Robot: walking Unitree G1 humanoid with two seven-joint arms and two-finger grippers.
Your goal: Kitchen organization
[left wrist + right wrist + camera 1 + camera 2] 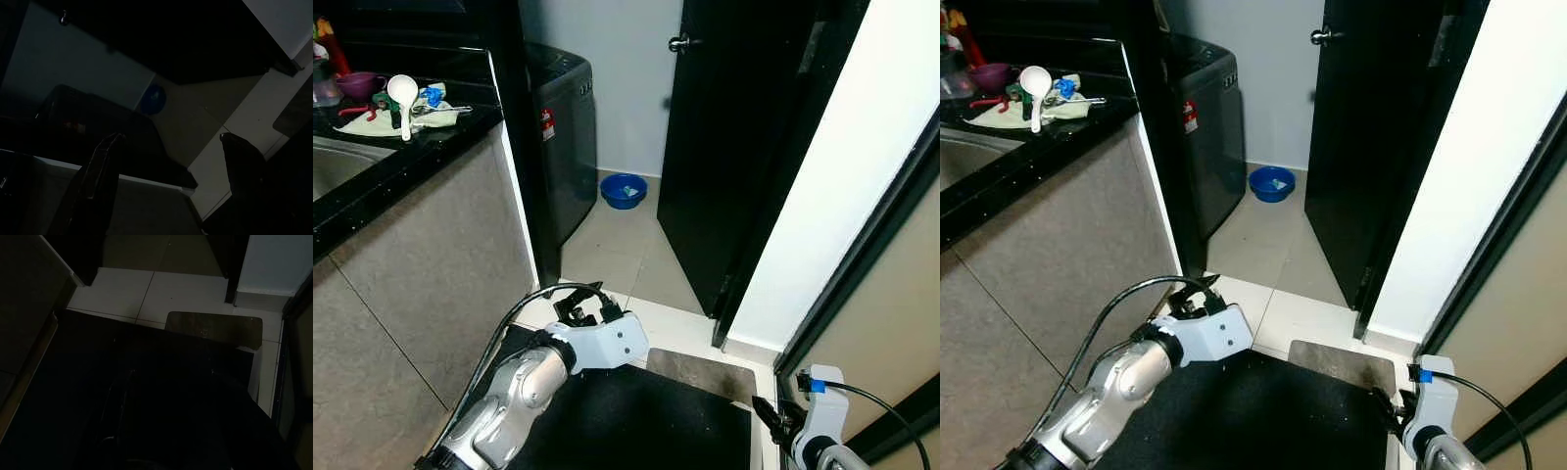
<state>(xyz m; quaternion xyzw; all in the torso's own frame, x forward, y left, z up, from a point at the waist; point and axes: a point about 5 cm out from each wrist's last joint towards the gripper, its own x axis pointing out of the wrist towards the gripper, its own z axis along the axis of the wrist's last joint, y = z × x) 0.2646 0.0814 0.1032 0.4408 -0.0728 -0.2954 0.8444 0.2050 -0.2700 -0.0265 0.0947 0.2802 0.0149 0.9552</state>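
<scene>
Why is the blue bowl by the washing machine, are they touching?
Apart. In the left eye view, bare floor tile shows between the blue bowl and the washing machine. Why it sits there, the pictures do not show.

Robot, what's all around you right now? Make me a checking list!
Surface: black countertop beside a sink; tiled floor with a black mat.
Job's things: white spoon, purple bowl and cloth on the countertop.
Clutter: blue basin on the floor.
Grippers: left gripper open, holding nothing; right gripper low by the mat.
Cables: black cable along the left arm.
Surroundings: washing machine, black door.
</scene>
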